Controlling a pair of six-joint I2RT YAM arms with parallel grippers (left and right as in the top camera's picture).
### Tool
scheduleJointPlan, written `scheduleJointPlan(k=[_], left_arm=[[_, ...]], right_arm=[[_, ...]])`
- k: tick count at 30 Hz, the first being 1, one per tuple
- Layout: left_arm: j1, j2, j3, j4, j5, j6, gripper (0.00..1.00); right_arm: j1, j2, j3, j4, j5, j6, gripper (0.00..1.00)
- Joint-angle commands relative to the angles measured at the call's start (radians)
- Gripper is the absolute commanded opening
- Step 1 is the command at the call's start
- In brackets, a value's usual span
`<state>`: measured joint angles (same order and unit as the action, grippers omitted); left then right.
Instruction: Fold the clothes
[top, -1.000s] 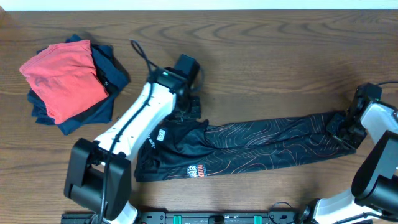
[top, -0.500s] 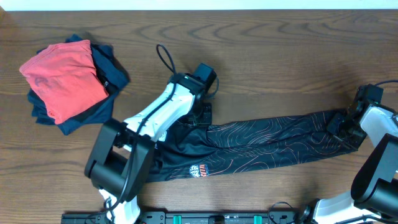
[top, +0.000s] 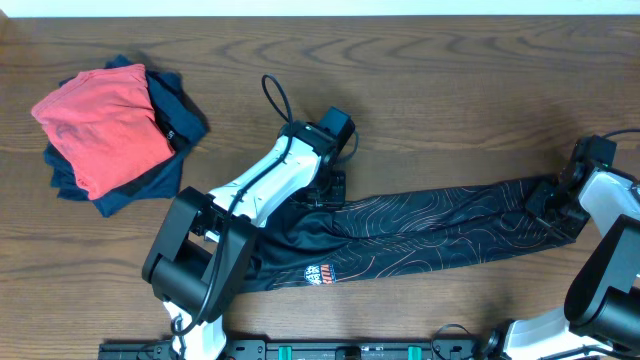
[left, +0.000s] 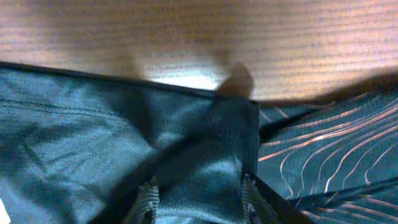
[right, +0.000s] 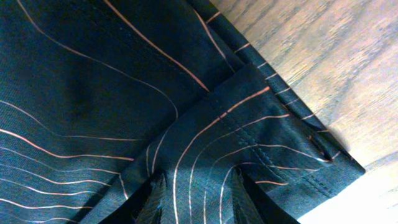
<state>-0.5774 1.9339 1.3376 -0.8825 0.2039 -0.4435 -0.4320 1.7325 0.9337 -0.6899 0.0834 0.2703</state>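
Observation:
The clothes, a black jersey (top: 430, 225) with thin orange contour lines, lie stretched in a long band across the table's front half. My left gripper (top: 327, 188) sits low on the band's upper edge near the left end. In the left wrist view it (left: 198, 186) is open, its fingers apart with plain dark fabric (left: 93, 137) lying slack between them. My right gripper (top: 548, 205) rests on the jersey's right end. In the right wrist view it (right: 199, 180) stands partly open over the hemmed corner (right: 292, 143), the cloth folded over and creased between the fingers.
A folded pile lies at the back left, a red garment (top: 100, 125) on top of navy ones (top: 165, 175). The left arm's cable (top: 272, 95) loops above the jersey. Bare wooden table (top: 450, 100) shows behind the jersey.
My left arm has swung to the right along the jersey's upper edge and its jaws have widened, letting the fabric go. The right gripper has stayed in place.

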Motion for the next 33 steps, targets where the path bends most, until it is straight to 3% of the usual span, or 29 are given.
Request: scheduleJointPlan(k=[1, 7, 12, 14, 24, 33], left_arm=[[-0.003, 0.011, 0.005, -0.002, 0.029, 0.037, 0.49], [-0.003, 0.011, 0.007, 0.010, 0.033, 0.117, 0.49], [-0.014, 0.011, 0.007, 0.008, 0.032, 0.266, 0.50], [-0.025, 0.011, 0.007, 0.010, 0.031, 0.311, 0.55], [-0.063, 0.011, 0.007, 0.033, -0.040, 0.317, 0.63], [-0.064, 0.011, 0.013, 0.054, -0.216, 0.308, 0.69]], right_arm=[[-0.006, 0.035, -0.032, 0.014, -0.005, -0.005, 0.35], [-0.006, 0.035, -0.032, 0.013, -0.005, -0.005, 0.35], [-0.006, 0.035, -0.033, 0.014, -0.005, -0.005, 0.35], [-0.006, 0.035, -0.033, 0.014, -0.005, -0.005, 0.35], [-0.006, 0.035, -0.033, 0.011, -0.005, -0.005, 0.35], [-0.006, 0.035, -0.033, 0.010, -0.005, -0.005, 0.35]])
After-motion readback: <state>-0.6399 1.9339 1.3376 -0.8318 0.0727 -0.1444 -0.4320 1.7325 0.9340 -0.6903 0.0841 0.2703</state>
